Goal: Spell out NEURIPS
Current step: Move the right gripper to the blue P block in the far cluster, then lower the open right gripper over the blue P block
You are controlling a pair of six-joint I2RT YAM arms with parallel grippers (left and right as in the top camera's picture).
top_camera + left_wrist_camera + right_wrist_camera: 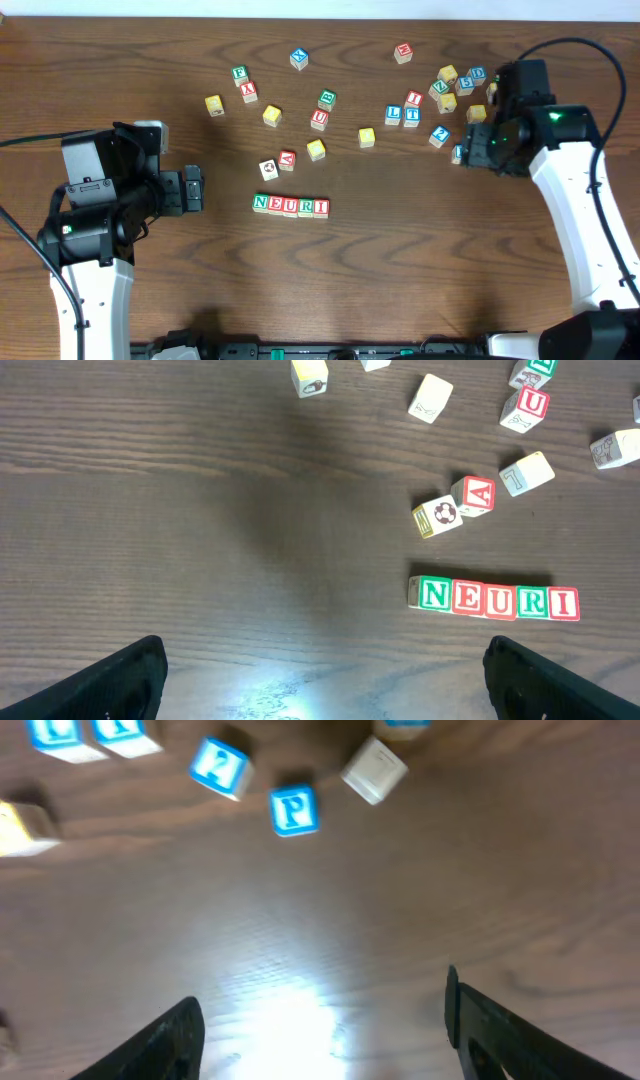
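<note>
Five cubes stand in a row reading N, E, U, R, I (290,206) at the table's middle front; the row also shows in the left wrist view (493,600). A blue-lettered P cube (294,811) lies just ahead of my right gripper (320,1030), which is open and empty above bare wood. In the overhead view the P cube (458,153) is half hidden by the right gripper (475,146). My left gripper (325,690) is open and empty, left of the row and apart from it (194,190). Several yellow-faced cubes, one of them (316,150), lie loose.
Loose cubes are scattered across the far half: an A cube (287,159) and a picture cube (267,169) just behind the row, blue L and T cubes (402,116), a blue cube (220,767) beside the P, and a cluster (455,82) at the far right.
</note>
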